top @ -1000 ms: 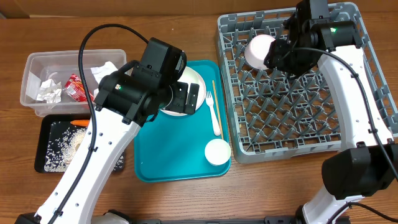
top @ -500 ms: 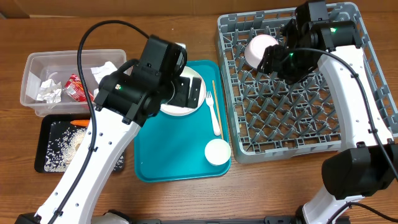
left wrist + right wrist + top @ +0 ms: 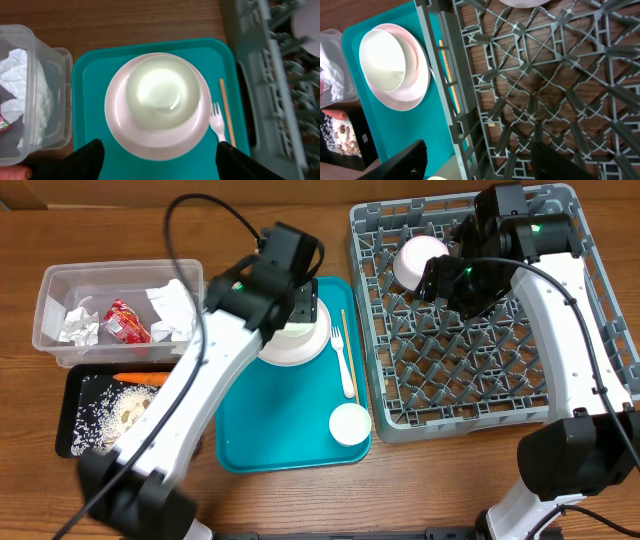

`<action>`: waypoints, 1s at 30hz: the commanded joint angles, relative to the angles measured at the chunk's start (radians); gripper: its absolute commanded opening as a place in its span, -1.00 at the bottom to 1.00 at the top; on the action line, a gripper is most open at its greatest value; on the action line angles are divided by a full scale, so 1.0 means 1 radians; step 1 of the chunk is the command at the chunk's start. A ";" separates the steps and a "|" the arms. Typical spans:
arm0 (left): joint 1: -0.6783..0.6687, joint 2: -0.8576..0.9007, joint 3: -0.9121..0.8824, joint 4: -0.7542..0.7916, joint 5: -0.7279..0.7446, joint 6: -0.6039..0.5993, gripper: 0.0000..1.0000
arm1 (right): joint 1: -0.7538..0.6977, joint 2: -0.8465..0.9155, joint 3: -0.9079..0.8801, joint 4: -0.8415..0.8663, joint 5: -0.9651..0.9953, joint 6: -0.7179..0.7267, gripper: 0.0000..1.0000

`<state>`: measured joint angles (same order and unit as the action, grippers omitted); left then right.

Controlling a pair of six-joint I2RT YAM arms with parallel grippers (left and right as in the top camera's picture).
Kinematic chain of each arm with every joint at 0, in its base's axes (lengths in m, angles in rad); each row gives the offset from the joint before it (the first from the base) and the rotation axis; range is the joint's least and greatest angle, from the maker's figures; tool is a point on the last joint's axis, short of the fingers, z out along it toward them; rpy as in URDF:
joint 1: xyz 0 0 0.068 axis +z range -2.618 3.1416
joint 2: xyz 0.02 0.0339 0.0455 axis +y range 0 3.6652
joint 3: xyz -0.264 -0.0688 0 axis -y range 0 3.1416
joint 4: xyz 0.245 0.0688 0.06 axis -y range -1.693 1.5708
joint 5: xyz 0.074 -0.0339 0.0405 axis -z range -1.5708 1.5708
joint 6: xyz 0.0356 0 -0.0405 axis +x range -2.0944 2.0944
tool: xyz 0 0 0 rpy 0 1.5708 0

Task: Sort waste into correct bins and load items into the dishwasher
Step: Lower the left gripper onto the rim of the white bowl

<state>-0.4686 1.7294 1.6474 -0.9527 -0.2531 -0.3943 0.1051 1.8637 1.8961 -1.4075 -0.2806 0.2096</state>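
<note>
**Both grippers open; bowl stacked on plate**

The left gripper point(image 3: 160, 150) is held above the bowl point(image 3: 161, 92), jaws spread wide and nothing gripped. The bowl is seated on the plate point(image 3: 117, 125) on the teal tray point(image 3: 90, 75). The right gripper point(image 3: 482, 161) is poised over the rack point(image 3: 530, 100), jaws likewise spread and empty. A second bowl point(image 3: 418, 258) is lodged in the rack's far rows.

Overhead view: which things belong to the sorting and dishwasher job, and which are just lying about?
Job: napkins, wrapper, carrot, crumbs, clear tub, black tray, plate, stacked bowl, racked bowl, cup, fork, stick, dish rack.
Lying about: teal tray, table.
</note>
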 commanded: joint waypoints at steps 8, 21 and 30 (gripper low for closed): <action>0.197 0.240 0.017 0.107 0.225 -0.061 0.49 | 0.000 0.001 0.002 -0.019 0.059 0.000 0.38; 0.265 0.383 0.017 0.121 0.378 0.014 0.25 | 0.000 0.001 0.001 -0.013 0.063 0.000 0.39; 0.241 0.385 0.012 0.102 0.365 0.013 0.12 | 0.000 0.001 0.001 -0.016 0.063 0.000 0.38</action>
<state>-0.2226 2.0991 1.6482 -0.8429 0.1043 -0.3985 0.1051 1.8637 1.8961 -1.4254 -0.2276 0.2092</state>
